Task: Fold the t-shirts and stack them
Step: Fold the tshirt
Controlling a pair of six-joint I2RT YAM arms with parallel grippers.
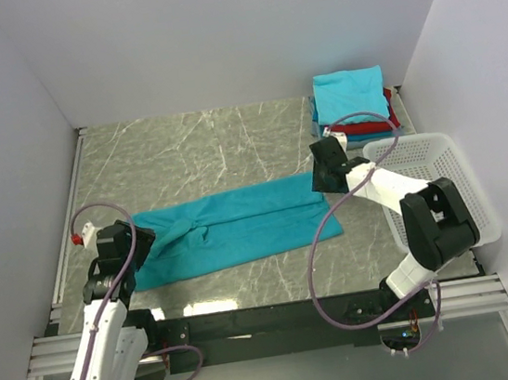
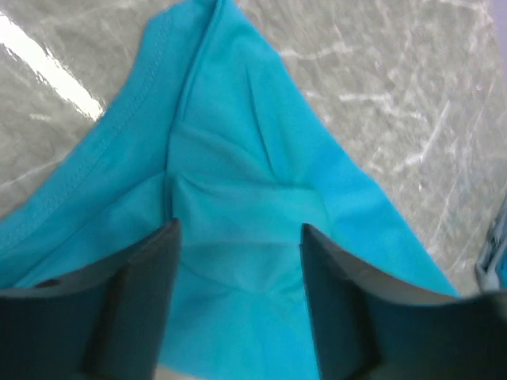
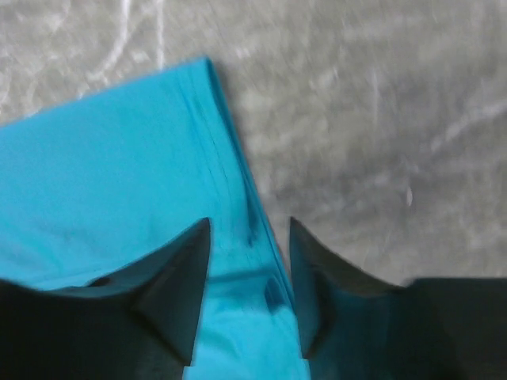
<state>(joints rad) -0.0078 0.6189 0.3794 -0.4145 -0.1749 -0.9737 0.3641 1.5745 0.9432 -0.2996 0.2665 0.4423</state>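
A grey, marble-patterned table (image 1: 211,149) with pale veins fills the floor of a booth closed in by plain white walls (image 1: 215,36) on three sides. Glare streaks show on the stone near the front.

There are two arms, one white lattice basket (image 1: 482,216) at the right edge, one spread t-shirt (image 1: 240,227) and one stack (image 1: 352,102) of folded shirts in the far right corner, just behind the basket. The stack shows a teal layer on top with red and darker blue edges under it; how many shirts it holds in all I cannot tell. The spread t-shirt is teal and lies as a long band across the front middle of the table, running from the left arm to the right arm.

The left gripper (image 1: 138,247) sits over the band's left end, the right gripper (image 1: 318,181) over its right end.

Only the top view takes in the basket, the stack and the shirt's full length. The wrist views give what it cannot — the fingers up close. In the left wrist view the fingers (image 2: 150,269) stand well apart over puckered cloth and a stitched hem, pinching nothing. In the right wrist view the fingers (image 3: 186,261) are parted more narrowly, straddling the shirt's folded right edge where it meets bare table, and the cloth lies loose between them.
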